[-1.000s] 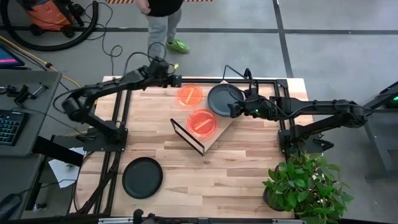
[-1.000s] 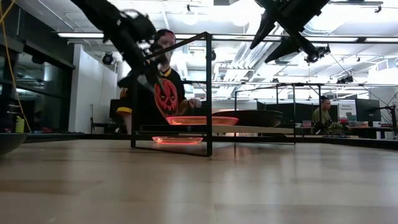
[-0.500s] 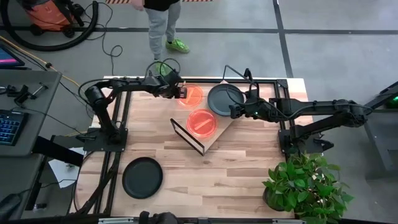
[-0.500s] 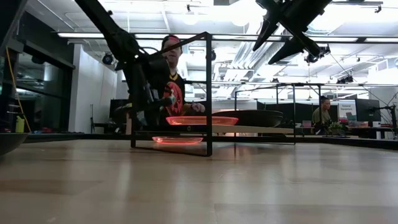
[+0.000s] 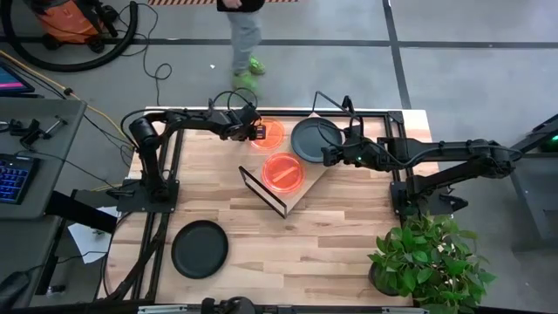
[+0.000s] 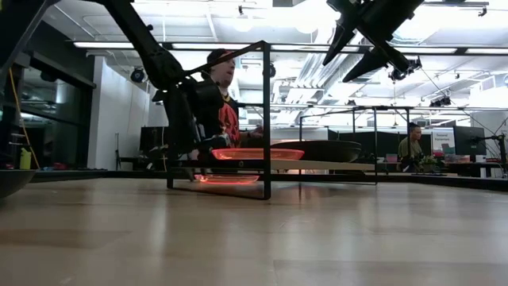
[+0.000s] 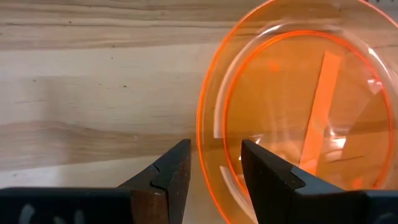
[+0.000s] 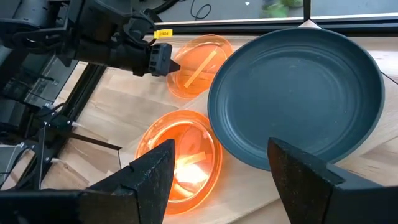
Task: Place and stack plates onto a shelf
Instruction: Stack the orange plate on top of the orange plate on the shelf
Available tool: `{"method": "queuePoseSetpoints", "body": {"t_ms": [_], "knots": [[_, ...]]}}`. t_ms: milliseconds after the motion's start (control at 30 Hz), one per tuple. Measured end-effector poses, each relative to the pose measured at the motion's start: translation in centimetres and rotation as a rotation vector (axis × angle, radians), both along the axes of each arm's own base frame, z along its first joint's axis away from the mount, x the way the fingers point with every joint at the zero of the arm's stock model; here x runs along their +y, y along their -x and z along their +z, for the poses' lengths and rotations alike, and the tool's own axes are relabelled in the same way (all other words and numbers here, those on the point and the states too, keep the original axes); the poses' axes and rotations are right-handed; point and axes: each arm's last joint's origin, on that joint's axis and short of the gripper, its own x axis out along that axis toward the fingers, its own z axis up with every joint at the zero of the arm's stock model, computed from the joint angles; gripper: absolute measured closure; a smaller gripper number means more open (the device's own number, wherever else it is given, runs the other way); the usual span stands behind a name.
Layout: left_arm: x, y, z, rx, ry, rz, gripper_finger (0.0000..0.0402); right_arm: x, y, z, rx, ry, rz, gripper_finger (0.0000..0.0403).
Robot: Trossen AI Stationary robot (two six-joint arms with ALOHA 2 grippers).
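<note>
Left gripper (image 5: 258,133) at an orange plate's (image 5: 268,133) rim, upper centre.
Lower left, a black plate (image 5: 200,249) lies on the bench (image 5: 349,235). Left jaws straddle the rim, slightly parted. On the shelf (image 5: 301,194): orange plate (image 5: 282,172), dark plate (image 5: 314,139). Right gripper (image 5: 327,155) beside it, jaws wide, empty.

Left wrist view: the orange plate (image 7: 298,118) is cut off at the picture's edges, and the left gripper (image 7: 214,171) shows only its two finger tips, one on each side of the plate's rim. Contact with the rim cannot be determined.

Low view: the dark plate on the worktop (image 6: 12,181) is cut off at the picture's edge.

High view: the person (image 5: 244,26) is cut off at the picture's edge.
</note>
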Motion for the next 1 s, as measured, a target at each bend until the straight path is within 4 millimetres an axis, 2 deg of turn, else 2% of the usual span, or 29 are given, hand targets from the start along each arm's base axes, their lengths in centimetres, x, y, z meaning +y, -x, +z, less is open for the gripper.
{"method": "queuePoseSetpoints", "body": {"t_ms": [267,367,500,633,733,900,1000], "knots": [[-0.1,-0.1,-0.1,0.033,-0.033,-0.024,0.0279,0.0,0.0,0.0,0.000,0.006,-0.006,0.0165],[-0.3,-0.1,-0.1,0.059,-0.042,-0.024,0.0309,0.0,0.0,0.0,0.001,0.012,-0.013,0.0165],[-0.3,0.0,-0.2,0.091,-0.051,-0.072,0.0380,-0.1,0.0,0.0,0.001,0.014,-0.016,0.0165],[-0.6,0.5,0.7,0.136,-0.056,-0.146,0.0392,-0.1,0.0,0.0,0.001,0.017,-0.018,0.0165],[-0.8,1.2,2.7,0.172,-0.112,-0.190,0.0399,-0.1,0.0,0.0,0.001,0.017,-0.019,0.0165],[-1.2,3.1,7.9,0.169,-0.258,-0.234,0.0401,-0.1,0.0,0.0,0.004,0.022,-0.015,0.0165],[-2.0,4.1,11.5,0.104,-0.364,-0.247,0.0401,-0.1,0.0,0.0,0.004,0.022,-0.015,0.0165]]}}
